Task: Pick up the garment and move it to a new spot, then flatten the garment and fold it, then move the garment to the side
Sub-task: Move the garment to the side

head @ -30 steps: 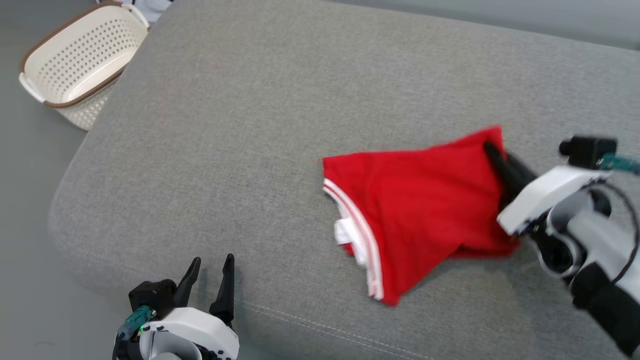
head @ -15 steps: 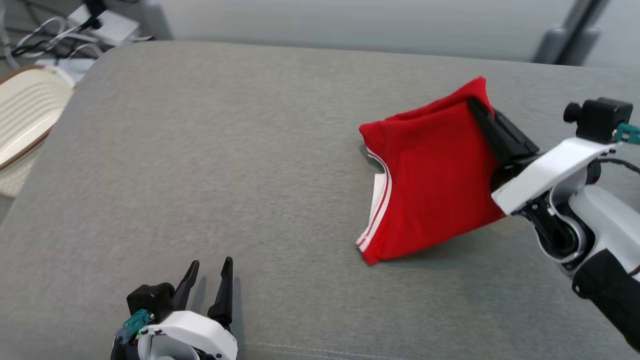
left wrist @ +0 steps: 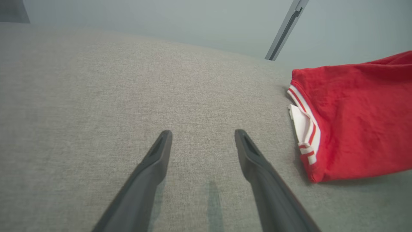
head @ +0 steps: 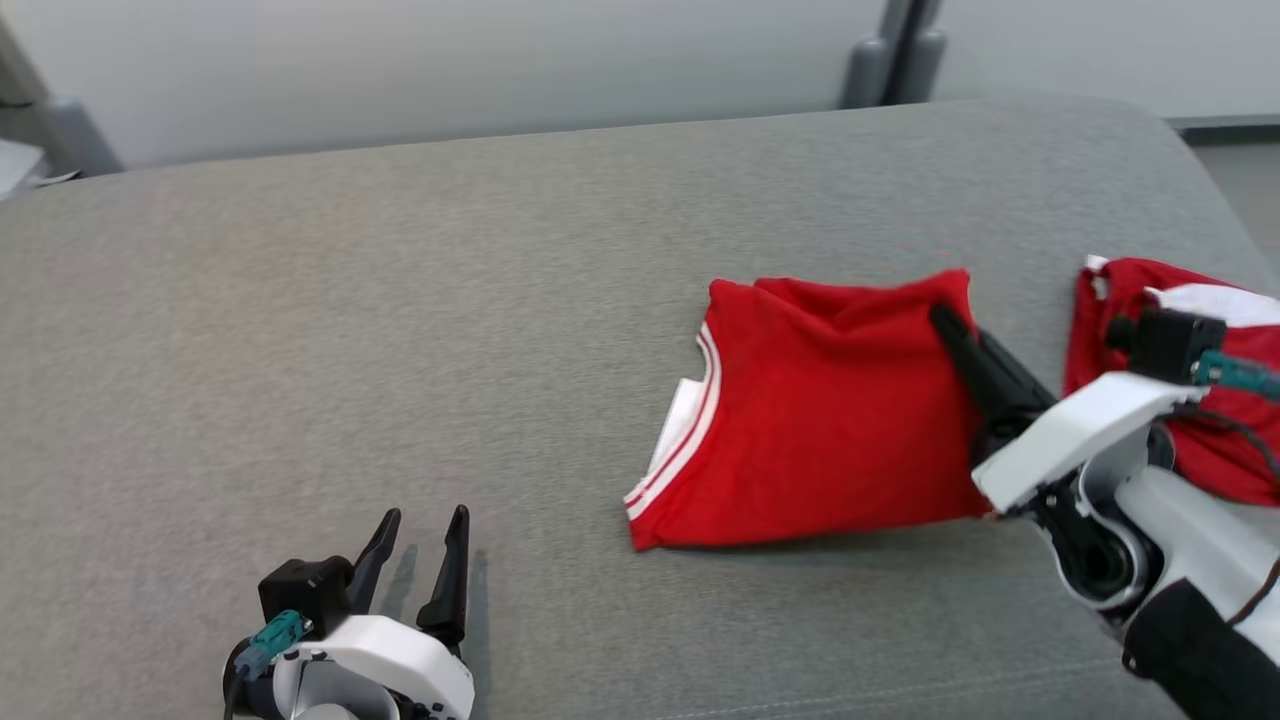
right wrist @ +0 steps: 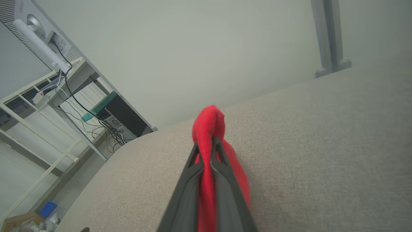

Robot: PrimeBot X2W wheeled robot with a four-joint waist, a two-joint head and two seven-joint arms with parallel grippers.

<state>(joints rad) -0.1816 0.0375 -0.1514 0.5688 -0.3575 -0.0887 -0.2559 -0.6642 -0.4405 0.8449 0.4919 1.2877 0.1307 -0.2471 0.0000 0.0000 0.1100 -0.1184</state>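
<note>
The garment [head: 820, 420] is a red folded shirt with white-striped trim, held up right of centre over the grey cushion [head: 400, 330]. My right gripper [head: 945, 322] is shut on its far right corner; in the right wrist view red cloth [right wrist: 207, 129] bunches out between the closed fingers [right wrist: 196, 180]. My left gripper [head: 420, 530] stands open at the lower left, well apart from the shirt, nothing between its fingers [left wrist: 154, 161]. In the left wrist view the shirt's striped edge [left wrist: 305, 125] lies to the right.
Another red and white garment [head: 1200, 370] lies at the cushion's right end, partly behind my right wrist. A grey post [head: 890, 50] stands behind the cushion against the wall. A metal shelf frame with cables [right wrist: 64, 106] stands beyond the cushion in the right wrist view.
The head camera has swung right; the basket has left the picture and a second red garment has come in. The held shirt has gone up. The left gripper has moved.
</note>
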